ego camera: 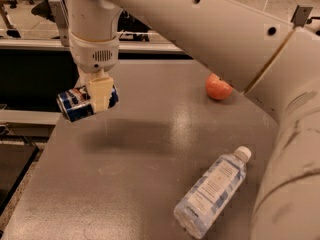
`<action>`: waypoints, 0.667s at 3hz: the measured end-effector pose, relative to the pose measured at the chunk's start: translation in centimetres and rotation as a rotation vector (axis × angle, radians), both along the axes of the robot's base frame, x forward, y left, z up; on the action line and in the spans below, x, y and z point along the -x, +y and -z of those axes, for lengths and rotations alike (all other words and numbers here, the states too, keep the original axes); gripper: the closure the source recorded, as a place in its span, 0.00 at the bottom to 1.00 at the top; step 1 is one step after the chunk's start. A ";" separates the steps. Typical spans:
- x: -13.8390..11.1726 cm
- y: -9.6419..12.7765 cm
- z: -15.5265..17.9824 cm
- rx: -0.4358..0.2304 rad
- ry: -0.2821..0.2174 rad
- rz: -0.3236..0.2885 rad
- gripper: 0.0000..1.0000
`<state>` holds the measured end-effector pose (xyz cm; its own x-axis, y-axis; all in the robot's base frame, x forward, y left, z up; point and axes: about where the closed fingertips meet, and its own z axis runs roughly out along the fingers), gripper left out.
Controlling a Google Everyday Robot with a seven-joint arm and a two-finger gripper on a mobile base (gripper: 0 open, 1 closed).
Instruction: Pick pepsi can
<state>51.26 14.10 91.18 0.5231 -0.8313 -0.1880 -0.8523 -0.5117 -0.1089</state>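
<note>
The pepsi can (77, 103), dark blue with red and white markings and a silver end, hangs on its side in the air above the table's left edge. My gripper (98, 95) is shut on it, one cream finger (101, 92) across its front, the other hidden behind the can. The can casts a shadow on the table below it. The white arm reaches in from the upper right.
A grey table (150, 149) fills the view. A clear plastic water bottle (212, 190) lies on its side at the lower right. An orange-red round fruit (218, 87) sits at the back right. The table's left edge drops to the floor.
</note>
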 end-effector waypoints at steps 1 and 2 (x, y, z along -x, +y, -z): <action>-0.1 -0.9 -2.9 -0.046 -0.004 -0.028 1.00; -0.4 -0.4 -3.3 -0.069 -0.020 -0.028 1.00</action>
